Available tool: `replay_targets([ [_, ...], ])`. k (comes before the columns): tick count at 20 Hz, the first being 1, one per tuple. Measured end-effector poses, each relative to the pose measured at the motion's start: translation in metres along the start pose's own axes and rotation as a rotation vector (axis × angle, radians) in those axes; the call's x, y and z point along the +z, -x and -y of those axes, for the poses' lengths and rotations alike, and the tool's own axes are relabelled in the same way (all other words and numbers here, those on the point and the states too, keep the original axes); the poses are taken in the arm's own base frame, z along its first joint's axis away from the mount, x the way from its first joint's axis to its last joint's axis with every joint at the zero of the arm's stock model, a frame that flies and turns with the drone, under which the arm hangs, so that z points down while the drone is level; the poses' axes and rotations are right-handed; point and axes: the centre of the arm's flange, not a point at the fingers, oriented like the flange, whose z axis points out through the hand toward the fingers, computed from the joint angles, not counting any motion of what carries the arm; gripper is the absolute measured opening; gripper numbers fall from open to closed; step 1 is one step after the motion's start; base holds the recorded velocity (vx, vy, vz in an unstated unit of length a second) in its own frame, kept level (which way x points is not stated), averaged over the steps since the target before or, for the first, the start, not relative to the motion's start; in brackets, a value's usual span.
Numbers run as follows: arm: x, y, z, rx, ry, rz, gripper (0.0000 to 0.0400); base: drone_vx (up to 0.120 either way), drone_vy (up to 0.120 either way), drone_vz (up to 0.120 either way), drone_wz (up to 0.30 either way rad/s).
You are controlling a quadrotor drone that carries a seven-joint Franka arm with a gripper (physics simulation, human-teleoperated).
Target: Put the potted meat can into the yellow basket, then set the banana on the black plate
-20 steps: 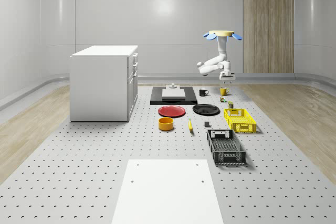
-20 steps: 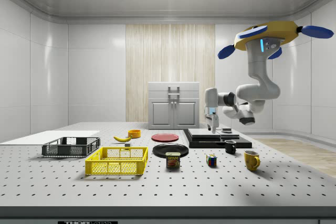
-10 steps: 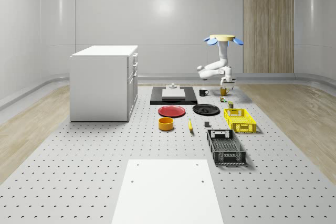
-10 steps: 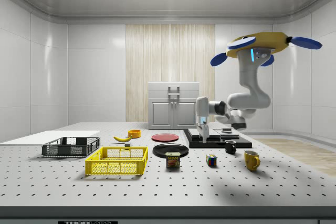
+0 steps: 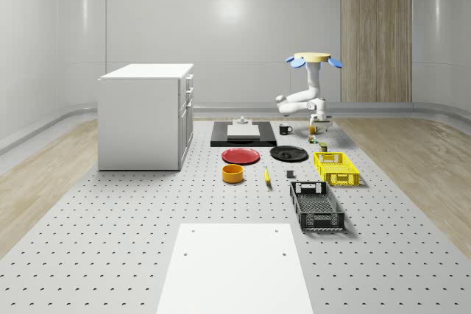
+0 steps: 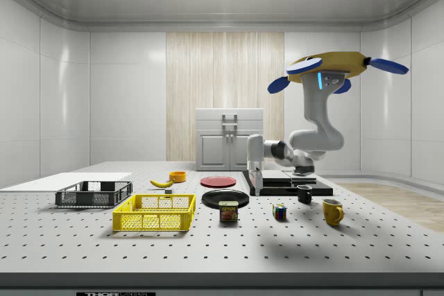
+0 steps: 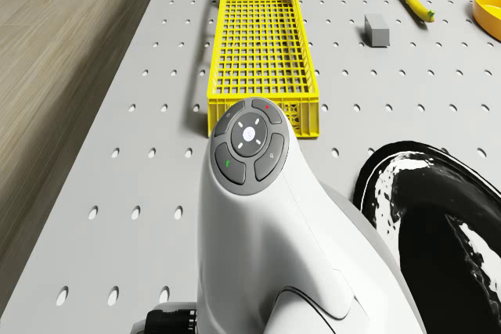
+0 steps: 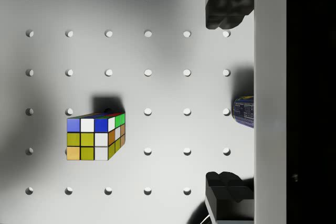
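The drone (image 6: 338, 65) hovers above the far end of the surface (image 6: 208, 240), near the mugs. Its jaws (image 8: 229, 100) hang open above the surface, pointing down; the meat can (image 6: 228, 211) stands off to one side of them, beside the yellow basket (image 6: 155, 212). The banana (image 6: 161, 183) lies well apart from the black plate (image 6: 225, 197)
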Motion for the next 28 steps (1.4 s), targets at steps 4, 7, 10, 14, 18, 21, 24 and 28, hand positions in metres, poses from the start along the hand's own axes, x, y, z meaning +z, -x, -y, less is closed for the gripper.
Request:
replay_targets([
  [4, 0.0000, 0.0000, 0.0000, 0.000, 0.000, 0.000, 0.0400, 0.120, 0.000, -0.120, 0.000],
  [7, 0.0000, 0.0000, 0.0000, 0.000, 0.000, 0.000, 0.0400, 0.120, -0.107, -0.120, 0.000],
  [10, 0.0000, 0.0000, 0.0000, 0.000, 0.000, 0.000, 0.0400, 0.120, -0.040, -0.040, 0.000],
  [14, 0.0000, 0.0000, 0.0000, 0.000, 0.000, 0.000, 0.0400, 0.120, 0.000, 0.000, 0.000],
  [18, 0.0000, 0.0000, 0.0000, 0.000, 0.000, 0.000, 0.0400, 0.120, 0.000, 0.000, 0.000],
  [21, 0.0000, 0.0000, 0.0000, 0.000, 0.000, 0.000, 0.0400, 0.120, 0.000, 0.000, 0.000],
  [24, 0.0000, 0.0000, 0.0000, 0.000, 0.000, 0.000, 0.0400, 0.053, 0.000, 0.000, 0.000],
  [28, 0.0031, 0.0000, 0.0000, 0.000, 0.000, 0.000, 0.0400, 0.000, 0.000, 0.000, 0.000],
])
